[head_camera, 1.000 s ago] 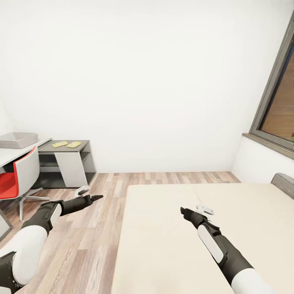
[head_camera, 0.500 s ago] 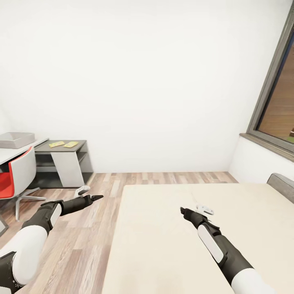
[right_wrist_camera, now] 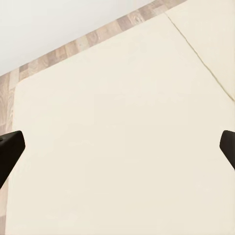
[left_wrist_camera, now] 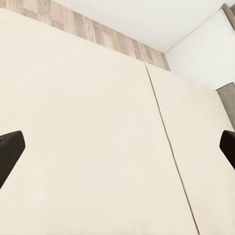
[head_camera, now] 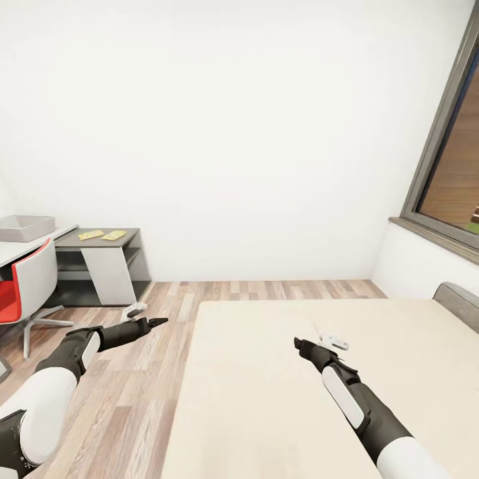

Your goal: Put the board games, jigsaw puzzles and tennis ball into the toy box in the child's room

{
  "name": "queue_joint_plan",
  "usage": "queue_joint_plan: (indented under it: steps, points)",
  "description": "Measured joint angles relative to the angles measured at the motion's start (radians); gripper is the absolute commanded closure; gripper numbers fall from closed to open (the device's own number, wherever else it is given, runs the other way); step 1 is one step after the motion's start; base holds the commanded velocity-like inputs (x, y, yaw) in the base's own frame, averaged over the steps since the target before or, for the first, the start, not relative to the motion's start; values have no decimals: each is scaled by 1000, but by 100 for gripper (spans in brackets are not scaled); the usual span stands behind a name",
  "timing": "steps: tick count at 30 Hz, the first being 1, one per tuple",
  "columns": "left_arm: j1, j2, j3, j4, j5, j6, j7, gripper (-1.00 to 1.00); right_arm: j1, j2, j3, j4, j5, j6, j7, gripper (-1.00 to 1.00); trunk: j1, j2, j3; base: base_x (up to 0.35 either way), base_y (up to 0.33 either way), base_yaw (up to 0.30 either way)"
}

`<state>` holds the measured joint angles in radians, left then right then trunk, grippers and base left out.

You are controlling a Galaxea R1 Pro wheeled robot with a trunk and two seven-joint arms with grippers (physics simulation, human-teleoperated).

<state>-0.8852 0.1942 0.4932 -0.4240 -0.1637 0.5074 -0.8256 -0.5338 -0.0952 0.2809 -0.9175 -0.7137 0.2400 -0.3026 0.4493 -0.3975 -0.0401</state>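
The bed (head_camera: 279,372) has a plain beige mattress and a grey headboard (head_camera: 459,299), set on a wood plank floor (head_camera: 133,392) of mixed brown and pale grey under white walls (head_camera: 233,133). The toy box (head_camera: 25,227) is light grey, and two yellow-green flat panels (head_camera: 102,235) lie on the dark grey cabinet top (head_camera: 130,233). The chair (head_camera: 30,279) is white outside with a red seat, and the window frame (head_camera: 436,153) is dark grey-brown.

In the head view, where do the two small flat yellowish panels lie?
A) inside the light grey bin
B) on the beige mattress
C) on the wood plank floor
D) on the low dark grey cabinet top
D: the two small flat yellowish panels lie side by side on the low dark grey cabinet top, right of the light grey bin.
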Motion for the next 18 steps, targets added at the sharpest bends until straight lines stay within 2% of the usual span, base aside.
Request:
queue_joint_plan:
  steps: [18]
  points:
    - [0, 0, 0, 0, 0, 1, 0, -100, 1, 0, 0, -1, 0, 0, 0, -100, 0, 0, 0, 0, 0, 0]
